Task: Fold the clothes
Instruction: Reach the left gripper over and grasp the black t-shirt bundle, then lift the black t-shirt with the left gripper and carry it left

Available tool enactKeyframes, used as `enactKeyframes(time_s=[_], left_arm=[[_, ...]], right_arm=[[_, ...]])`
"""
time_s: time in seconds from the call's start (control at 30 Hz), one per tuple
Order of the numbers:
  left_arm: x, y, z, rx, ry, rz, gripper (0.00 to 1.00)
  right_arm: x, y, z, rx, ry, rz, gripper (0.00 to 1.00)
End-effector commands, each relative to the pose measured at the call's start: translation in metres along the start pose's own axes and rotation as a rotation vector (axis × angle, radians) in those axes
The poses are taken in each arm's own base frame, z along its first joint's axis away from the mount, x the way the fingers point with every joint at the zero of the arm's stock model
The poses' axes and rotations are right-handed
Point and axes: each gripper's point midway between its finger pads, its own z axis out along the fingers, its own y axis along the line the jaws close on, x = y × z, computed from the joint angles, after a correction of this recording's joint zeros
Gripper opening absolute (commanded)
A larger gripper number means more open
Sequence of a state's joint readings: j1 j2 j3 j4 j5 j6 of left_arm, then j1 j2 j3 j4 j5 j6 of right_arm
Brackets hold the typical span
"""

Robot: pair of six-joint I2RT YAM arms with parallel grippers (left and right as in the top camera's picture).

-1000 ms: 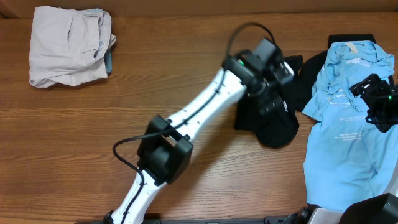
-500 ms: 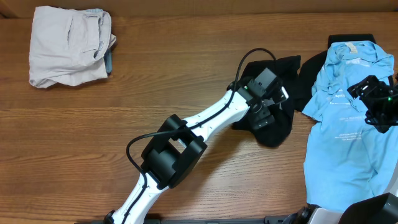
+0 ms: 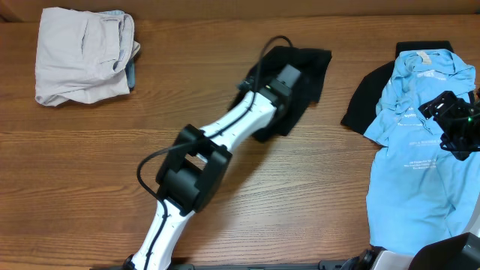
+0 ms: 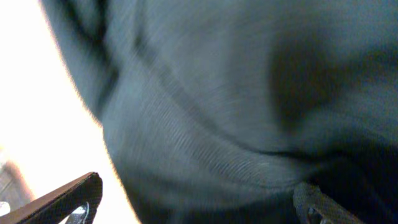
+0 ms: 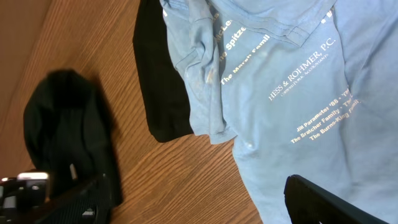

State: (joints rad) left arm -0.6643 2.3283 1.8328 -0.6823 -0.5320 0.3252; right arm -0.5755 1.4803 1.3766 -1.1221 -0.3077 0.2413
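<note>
On the light-blue T-shirt (image 5: 348,124), "HESS & ROHMER, P.C." is printed in white. Beneath that line, "Jill Parameter '98" and "Bratcher Family" can be read. The remaining print is only partly legible.

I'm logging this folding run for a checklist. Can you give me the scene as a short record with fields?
black garment: bunched on the table, centre back, under the left arm
left claw: at the black garment, fabric fills its camera; open, not gripping
right claw: open, above the light-blue T-shirts
light-blue T-shirts: spread unfolded at right, overlapping another black piece
beige trousers: compact pile, back left
progress: black garment not yet folded
</note>
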Motion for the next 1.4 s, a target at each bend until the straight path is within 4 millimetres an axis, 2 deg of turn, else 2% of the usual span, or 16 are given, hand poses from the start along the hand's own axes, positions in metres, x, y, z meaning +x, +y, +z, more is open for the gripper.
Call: enactKeyframes(time_s=[0.0, 0.03, 0.07, 0.13, 0.27, 0.33, 0.37, 0.43, 0.57, 0.63, 0.7, 0.83, 1.07, 1.2, 1.37], left_arm=[[0.015, 0.035, -0.009, -0.088, 0.052, -0.005, 1.0], [0.009, 0.034, -0.02, -0.056, 0.024, -0.008, 1.0], [-0.007, 0.031, -0.047, 0.014, -0.044, -0.016, 1.0], [-0.026, 0.026, -0.079, 0.101, -0.132, -0.024, 1.0], [-0.063, 0.004, -0.143, 0.34, -0.347, -0.028, 1.0], [-0.071, -0.007, -0.157, 0.411, -0.398, -0.02, 1.0], [-0.072, -0.011, -0.157, 0.425, -0.402, -0.017, 1.0], [-0.071, -0.02, -0.15, 0.447, -0.38, -0.028, 1.0], [-0.07, -0.047, -0.109, 0.481, -0.298, -0.115, 1.0], [-0.069, -0.057, -0.069, 0.424, -0.237, -0.191, 1.0], [-0.068, -0.059, -0.055, 0.407, -0.22, -0.218, 1.0], [-0.07, -0.059, -0.04, 0.393, -0.224, -0.232, 1.0], [-0.068, -0.045, -0.011, 0.355, -0.222, -0.274, 1.0], [-0.063, -0.057, 0.003, 0.374, -0.204, -0.252, 1.0], [-0.059, -0.071, 0.01, 0.397, -0.185, -0.226, 0.92]], right_arm=[[-0.007, 0.006, -0.01, -0.015, -0.034, -0.018, 0.93], [-0.007, 0.006, -0.01, -0.015, -0.034, -0.018, 0.93], [-0.007, 0.006, -0.01, -0.015, -0.034, -0.018, 0.93], [-0.007, 0.006, -0.01, -0.015, -0.034, -0.018, 0.93], [-0.007, 0.006, -0.01, -0.015, -0.034, -0.018, 0.93], [-0.007, 0.006, -0.01, -0.014, -0.034, -0.018, 0.93], [-0.007, 0.006, -0.01, -0.014, -0.034, -0.018, 0.93], [-0.007, 0.006, -0.01, -0.014, -0.034, -0.018, 0.93], [-0.003, 0.004, -0.01, -0.007, -0.02, -0.016, 0.93], [0.0, 0.003, -0.01, -0.001, -0.004, -0.014, 0.93], [0.002, 0.002, -0.009, 0.001, 0.003, -0.011, 0.93], [0.004, 0.001, -0.009, 0.004, 0.011, -0.009, 0.93], [0.006, -0.001, -0.009, 0.013, 0.019, -0.025, 0.93], [0.007, -0.003, -0.009, 0.025, 0.019, -0.024, 0.93], [0.007, -0.003, -0.009, 0.025, 0.02, -0.023, 0.93]])
